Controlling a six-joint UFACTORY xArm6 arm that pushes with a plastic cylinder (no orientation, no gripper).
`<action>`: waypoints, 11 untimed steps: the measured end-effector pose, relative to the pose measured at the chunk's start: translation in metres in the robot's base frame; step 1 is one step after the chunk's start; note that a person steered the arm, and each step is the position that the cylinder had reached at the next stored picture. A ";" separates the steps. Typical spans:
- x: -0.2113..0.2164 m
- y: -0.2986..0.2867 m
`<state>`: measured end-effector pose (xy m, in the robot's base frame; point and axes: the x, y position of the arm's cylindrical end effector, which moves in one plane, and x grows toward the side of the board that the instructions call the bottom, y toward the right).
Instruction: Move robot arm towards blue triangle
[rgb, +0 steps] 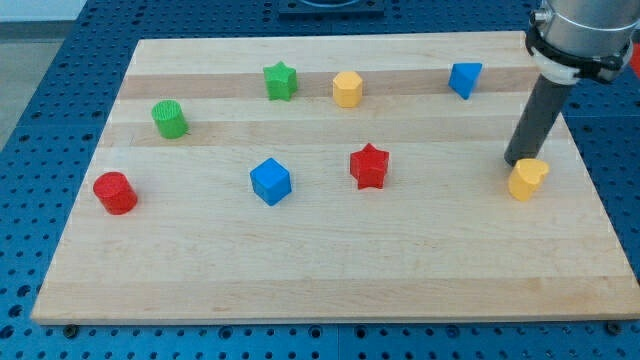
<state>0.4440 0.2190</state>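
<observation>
The blue triangle (465, 78) lies near the view's top right of the wooden board (330, 280). My tip (516, 163) is at the view's right, below and to the right of the blue triangle, well apart from it. The tip stands right beside the upper left of a yellow heart block (527, 179), seemingly touching it. The dark rod rises from the tip toward the view's top right corner.
A yellow hexagon (347, 89) and a green star (281, 81) lie along the top. A green cylinder (170, 119) and a red cylinder (115, 193) are at the left. A blue cube (270, 182) and a red star (369, 166) are in the middle.
</observation>
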 end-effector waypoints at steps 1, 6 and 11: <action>0.033 0.001; -0.012 -0.027; -0.138 0.000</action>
<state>0.3065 0.2195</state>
